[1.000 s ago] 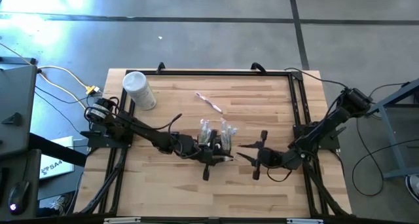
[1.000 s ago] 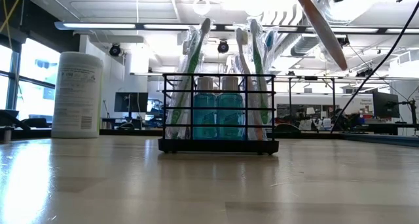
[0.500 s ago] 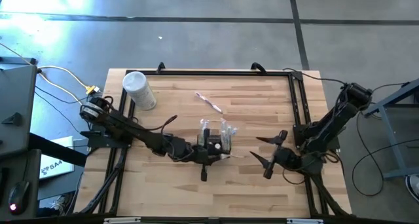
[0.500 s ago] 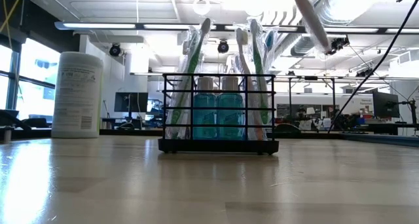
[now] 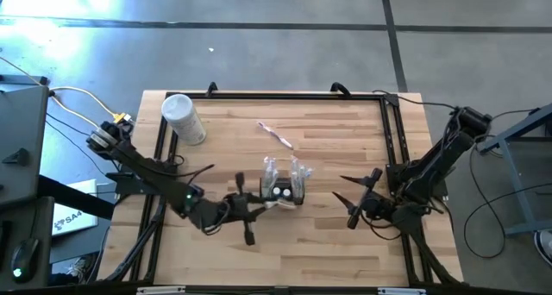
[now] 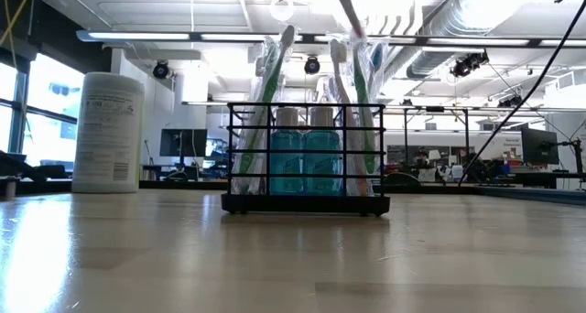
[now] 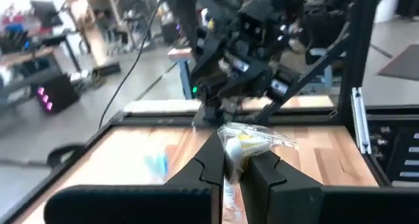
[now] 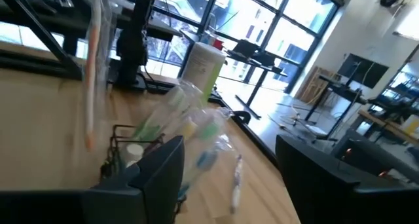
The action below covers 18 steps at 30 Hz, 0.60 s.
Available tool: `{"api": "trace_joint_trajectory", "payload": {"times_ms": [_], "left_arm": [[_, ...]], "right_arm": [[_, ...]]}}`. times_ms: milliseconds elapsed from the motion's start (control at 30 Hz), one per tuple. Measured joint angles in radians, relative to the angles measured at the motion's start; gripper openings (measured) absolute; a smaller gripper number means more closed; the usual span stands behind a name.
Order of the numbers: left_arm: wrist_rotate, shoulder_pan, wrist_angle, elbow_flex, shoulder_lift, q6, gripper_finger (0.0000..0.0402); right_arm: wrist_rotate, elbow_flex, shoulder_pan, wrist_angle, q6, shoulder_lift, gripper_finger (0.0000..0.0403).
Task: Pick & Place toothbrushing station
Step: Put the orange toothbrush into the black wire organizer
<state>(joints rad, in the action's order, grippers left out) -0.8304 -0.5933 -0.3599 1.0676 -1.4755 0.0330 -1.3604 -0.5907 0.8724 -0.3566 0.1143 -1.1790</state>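
The toothbrushing station [image 5: 283, 190], a black wire holder, is seen from above near the middle of the wooden table [image 5: 345, 131], between the two arms. Only in the low view are its contents made plain: the toothbrushing station [image 6: 306, 157] stands upright, with two blue bottles [image 6: 305, 159] inside and wrapped toothbrushes [image 6: 363, 112] rising above its rim. The left gripper [image 5: 250, 210] is held up higher than the holder, and its wrist view shows what the overhead view hides: the left gripper [image 7: 228, 168] is clenched on a wrapped toothbrush [image 7: 243, 140]. The right gripper [image 5: 358, 198] is held apart from the holder toward the table's right side, with its fingers spread and nothing between them. A white canister [image 5: 183, 118] is seen standing at the far left corner, and a loose wrapped item [image 5: 276, 135] lies beyond the holder.
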Motion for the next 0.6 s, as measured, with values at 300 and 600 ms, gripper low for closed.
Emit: {"api": "trace_joint_trajectory", "payload": {"times_ms": [300,600], "left_arm": [[-0.037,0.029,0.219,0.000,0.036,-0.305,0.0017],[-0.094,-0.013,0.390,0.120,0.078,-0.311,0.0017]], "right_arm": [[-0.002,0.000,-0.091,0.017,0.066,0.006,0.0231],[0.145,0.000,-0.171,0.102,0.029,0.005,0.0231]]}}
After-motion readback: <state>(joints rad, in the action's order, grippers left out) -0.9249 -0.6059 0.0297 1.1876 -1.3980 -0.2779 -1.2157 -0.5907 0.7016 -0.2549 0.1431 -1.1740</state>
